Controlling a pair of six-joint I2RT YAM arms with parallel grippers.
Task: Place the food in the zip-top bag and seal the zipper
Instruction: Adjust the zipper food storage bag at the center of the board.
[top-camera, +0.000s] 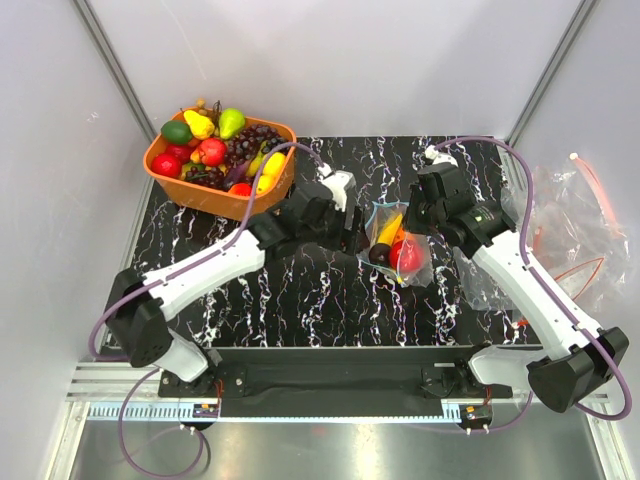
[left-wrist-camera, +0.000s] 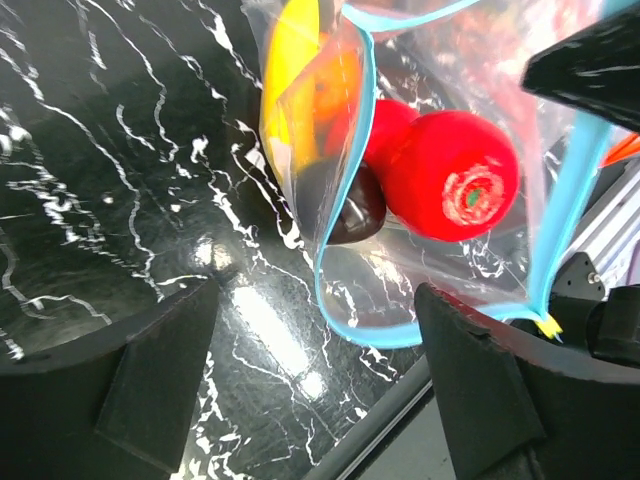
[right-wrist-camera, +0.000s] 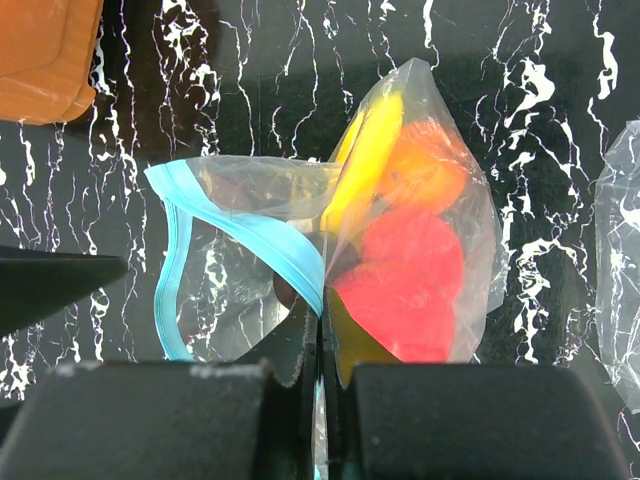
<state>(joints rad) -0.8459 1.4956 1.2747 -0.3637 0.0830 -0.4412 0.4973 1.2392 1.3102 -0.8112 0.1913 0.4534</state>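
Note:
The zip-top bag (top-camera: 398, 250) hangs from my right gripper over mid-table with its mouth gaping, and its light blue zipper (left-wrist-camera: 335, 300) curls in a loop. Inside it sits the food: a red fruit (left-wrist-camera: 450, 175), a yellow one (right-wrist-camera: 370, 150), an orange one (right-wrist-camera: 425, 165) and a dark purple one. My right gripper (right-wrist-camera: 322, 320) is shut on the bag's blue edge; in the top view my right gripper (top-camera: 418, 225) sits at the bag's right side. At the bag's left side, my left gripper (top-camera: 358, 232) stands open. Its fingers (left-wrist-camera: 150, 380) straddle the zipper loop without pinching it.
An orange basket (top-camera: 250, 195) of more toy fruit stands at the back left. Clear bags with red-orange strips (top-camera: 570, 220) lie off the table's right edge. A metal rail (top-camera: 330, 355) runs along the near edge.

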